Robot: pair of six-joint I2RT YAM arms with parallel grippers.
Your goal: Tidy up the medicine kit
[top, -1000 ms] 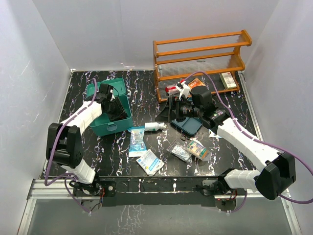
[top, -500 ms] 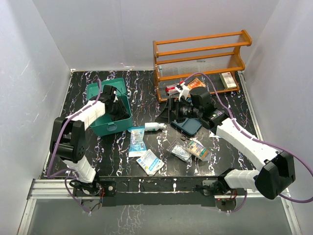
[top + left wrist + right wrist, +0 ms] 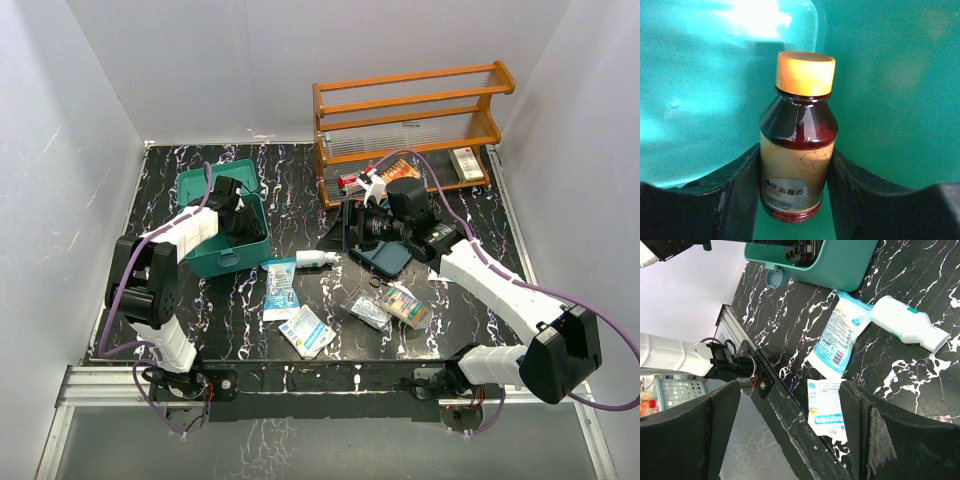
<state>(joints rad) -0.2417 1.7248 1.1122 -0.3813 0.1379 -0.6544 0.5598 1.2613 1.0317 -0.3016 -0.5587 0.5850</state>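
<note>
The medicine kit is a teal box standing open at the left of the table; its inner walls fill the left wrist view. My left gripper reaches down inside it, opening around a brown glass bottle with an orange cap; both fingers are at the bottle's labelled sides. My right gripper hangs open above the table's middle with nothing between its fingers. In the right wrist view the kit lies at the top.
A white bottle, a blue packet, a white sachet and clear bags lie mid-table. A dark teal tray sits under the right arm. An orange rack with small boxes stands at the back right.
My left arm has swung its elbow to the right and forward while its gripper stayed inside the kit with the bottle. The right arm has barely moved.
</note>
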